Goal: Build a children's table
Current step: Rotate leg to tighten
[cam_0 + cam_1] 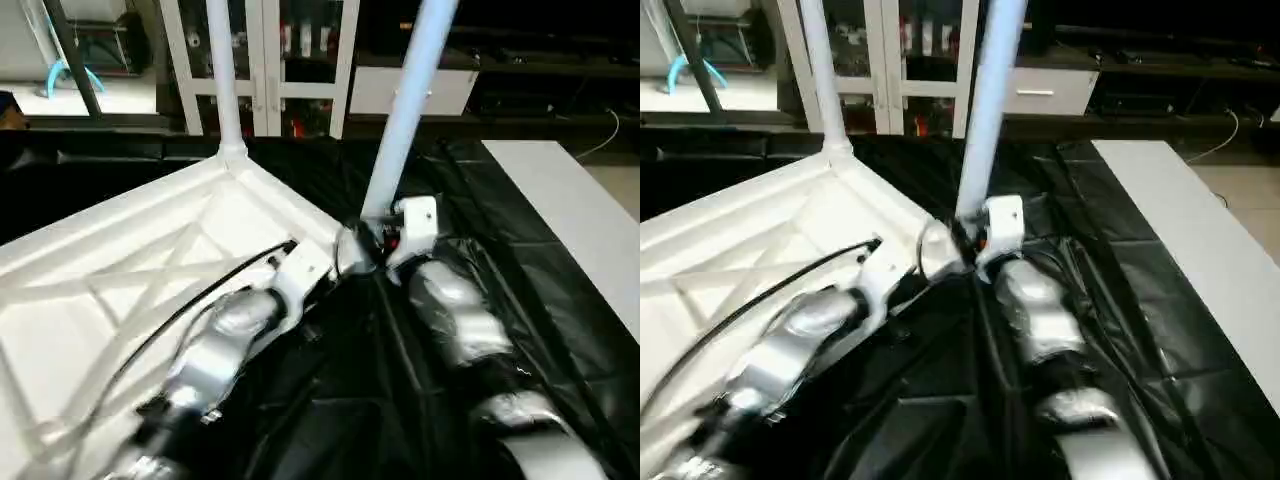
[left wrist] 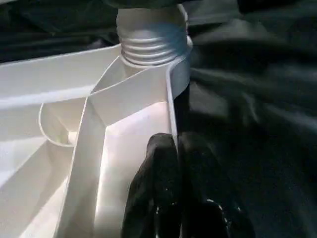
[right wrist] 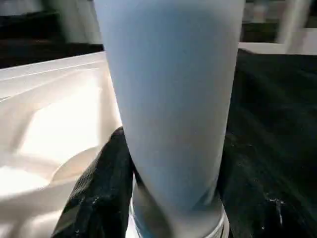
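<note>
White tabletop (image 1: 130, 290) lies underside-up on the black-draped bench (image 1: 400, 400). Right tool (image 3: 173, 198) grips a leg (image 1: 405, 110) at the near corner; its wrist view shows fingers (image 3: 99, 188) flanking it. Left tool (image 2: 178, 193) clamps the tabletop rim; its wrist view shows the leg's thread (image 2: 151, 47).

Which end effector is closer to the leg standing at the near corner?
Right. The right end effector wraps the leg; the left end effector pinches the tabletop rim beside it.

Upturned white table top (image 1: 130, 270) on crinkled black sheet (image 1: 400, 400)
</note>
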